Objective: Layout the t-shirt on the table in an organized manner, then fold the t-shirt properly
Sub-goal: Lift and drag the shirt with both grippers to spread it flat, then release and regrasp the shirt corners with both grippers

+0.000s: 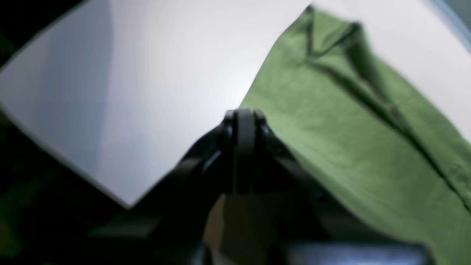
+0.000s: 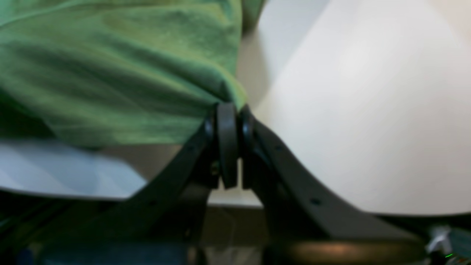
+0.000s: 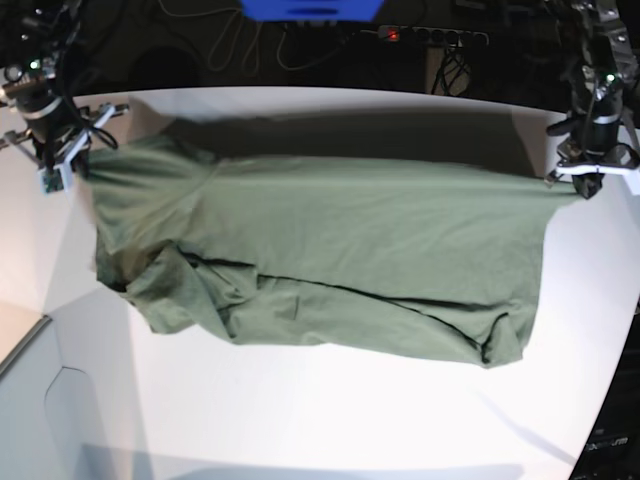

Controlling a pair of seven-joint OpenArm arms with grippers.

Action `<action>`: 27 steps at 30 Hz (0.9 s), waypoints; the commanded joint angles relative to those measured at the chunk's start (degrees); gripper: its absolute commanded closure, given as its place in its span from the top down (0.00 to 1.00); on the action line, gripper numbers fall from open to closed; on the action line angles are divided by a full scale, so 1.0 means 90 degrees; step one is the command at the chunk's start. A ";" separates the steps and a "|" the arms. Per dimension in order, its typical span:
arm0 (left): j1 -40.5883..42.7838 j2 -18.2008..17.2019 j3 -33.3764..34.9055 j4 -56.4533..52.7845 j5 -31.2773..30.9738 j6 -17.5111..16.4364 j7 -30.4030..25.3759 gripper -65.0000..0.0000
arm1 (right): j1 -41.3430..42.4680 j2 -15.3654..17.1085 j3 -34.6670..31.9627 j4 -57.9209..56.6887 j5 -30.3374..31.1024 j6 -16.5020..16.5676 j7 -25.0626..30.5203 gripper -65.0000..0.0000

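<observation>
The olive-green t-shirt point(image 3: 330, 250) hangs stretched sideways between my two grippers, its far edge lifted and casting a shadow on the white table point(image 3: 320, 410). Its near part lies wrinkled on the tabletop, with folds bunched at the left. At the base view's right, my left gripper point(image 3: 583, 186) is shut on the shirt's corner. The left wrist view shows those shut fingertips point(image 1: 244, 114) at the edge of the cloth point(image 1: 331, 129). My right gripper point(image 3: 72, 165) pinches the opposite corner at the far left. In the right wrist view the fabric point(image 2: 110, 73) gathers into its closed tips point(image 2: 230, 108).
A power strip point(image 3: 430, 35) with cables and a blue object point(image 3: 310, 8) lie beyond the table's far edge. The table's edge cuts in at the near left point(image 3: 30, 335). White tabletop point(image 1: 147, 92) lies beside the shirt, and dark floor shows past the rim.
</observation>
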 commanded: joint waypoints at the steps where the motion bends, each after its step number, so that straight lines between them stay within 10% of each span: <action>1: 0.0052 -0.0068 -0.0095 -0.0084 -0.0019 0.0054 -0.0172 0.00 | -0.0031 0.0013 0.0022 0.0107 0.0032 0.0038 0.0141 0.00; 13: -0.0026 -0.0048 -0.0056 -0.1149 -0.0068 0.0054 -0.0143 0.01 | -0.0080 -0.0017 0.0061 -0.0977 0.0022 0.0038 0.0355 0.00; 18: 0.0013 -0.0019 -0.0095 -0.1129 -0.0068 0.0064 -0.0133 0.24 | -0.0100 -0.0017 0.0061 -0.0967 -0.0017 0.0038 0.0336 0.03; 27: 0.0091 -0.0019 -0.0095 -0.1237 -0.0059 0.0074 -0.0133 0.59 | -0.0207 -0.0017 0.0549 -0.0918 0.0012 0.0038 0.0395 0.42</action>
